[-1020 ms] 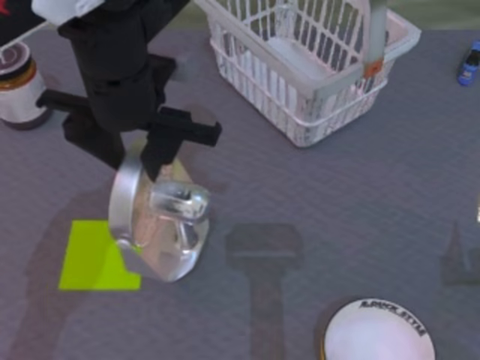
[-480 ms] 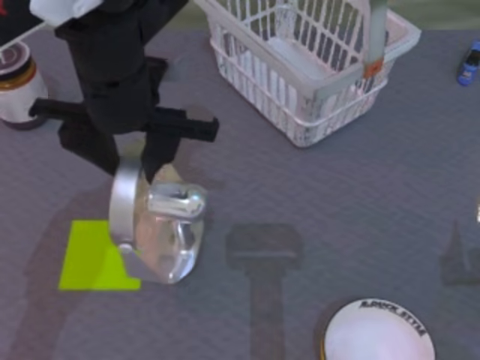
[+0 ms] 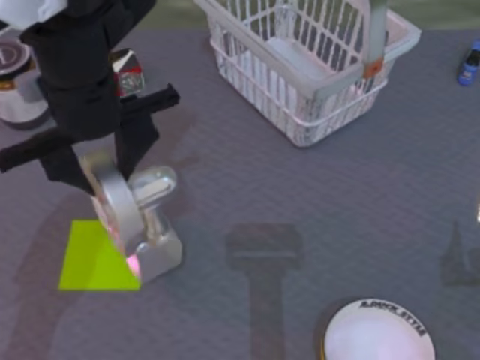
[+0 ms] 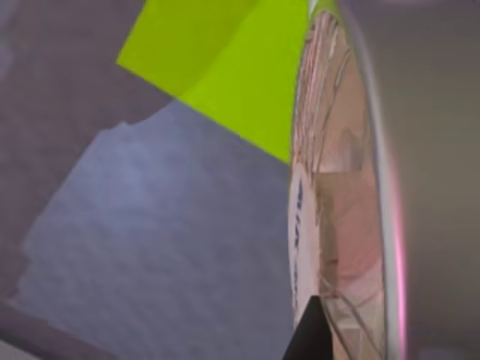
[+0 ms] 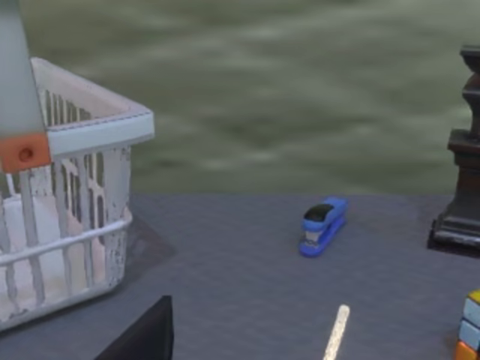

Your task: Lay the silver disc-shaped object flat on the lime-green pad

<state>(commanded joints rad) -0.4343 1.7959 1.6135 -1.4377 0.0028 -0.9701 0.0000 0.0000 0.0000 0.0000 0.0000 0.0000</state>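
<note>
Grey table: left claw (image 3: 101, 161) grips the shiny silver disc-shaped object (image 3: 120, 206) on edge beside the lime-green pad (image 3: 90, 259).

Shiny mirror-bright metal on the disc (image 3: 120, 206), chrome knob (image 3: 152, 184), clear glassy base (image 3: 156, 251). Flat matt lime-green pad (image 3: 88, 259). Woven, cloth-like grey counter (image 3: 315, 210). White plastic basket (image 3: 307, 56), scuffed. Glossy blue stapler (image 5: 322, 225). Matt black left gripper (image 3: 86, 150).

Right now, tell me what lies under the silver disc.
The disc, on edge in the left hand, hangs over the green pad's right corner and bare table. That corner is covered.
</note>
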